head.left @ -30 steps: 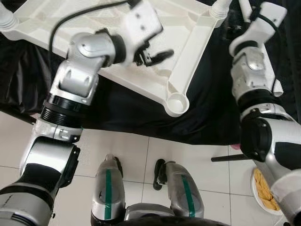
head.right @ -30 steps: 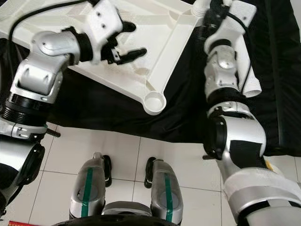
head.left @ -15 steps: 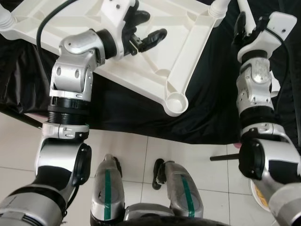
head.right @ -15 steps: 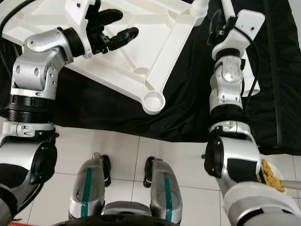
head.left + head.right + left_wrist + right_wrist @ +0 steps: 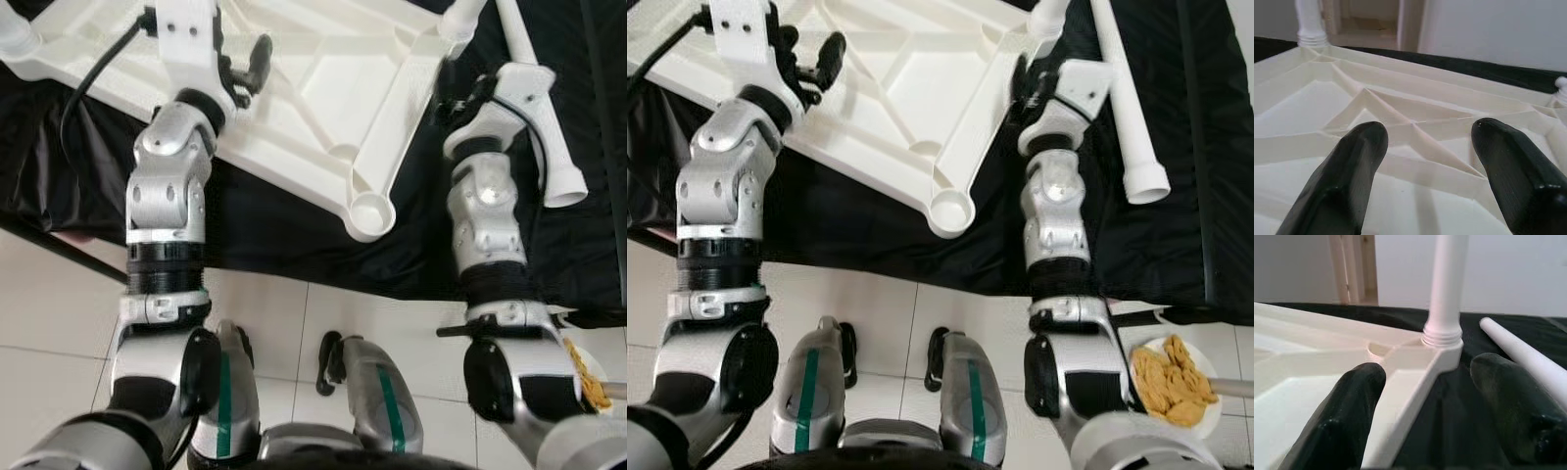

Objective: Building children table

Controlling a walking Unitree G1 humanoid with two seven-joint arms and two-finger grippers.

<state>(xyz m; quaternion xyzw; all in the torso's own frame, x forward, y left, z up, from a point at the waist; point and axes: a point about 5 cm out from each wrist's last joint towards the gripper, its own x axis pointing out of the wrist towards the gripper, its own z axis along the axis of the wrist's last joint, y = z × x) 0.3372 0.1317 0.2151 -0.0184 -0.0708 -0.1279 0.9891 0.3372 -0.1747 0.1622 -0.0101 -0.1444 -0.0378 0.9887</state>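
A white plastic table top [image 5: 323, 88] lies upside down on a black cloth, ribs up. Its near corner socket [image 5: 370, 211] is empty. One white leg [image 5: 1447, 284] stands fitted in the far right corner, and another leg [image 5: 1310, 22] stands at a far left corner. A loose white leg [image 5: 1127, 98] lies on the cloth to the right. My left gripper [image 5: 240, 64] hovers open over the ribbed underside [image 5: 1415, 127], holding nothing. Beside the table's right edge, my right gripper [image 5: 1031, 76] is open and points at the fitted leg.
The black cloth [image 5: 274, 235] ends near my feet, with white tiled floor [image 5: 294, 313] below it. A white basin with a yellow mop in it sits on the floor at the lower right. A thin dark rod [image 5: 470, 331] lies near it.
My left arm has straightened and its gripper has moved farther out over the table top. The right gripper has swung left and nearer, to the table's right edge.
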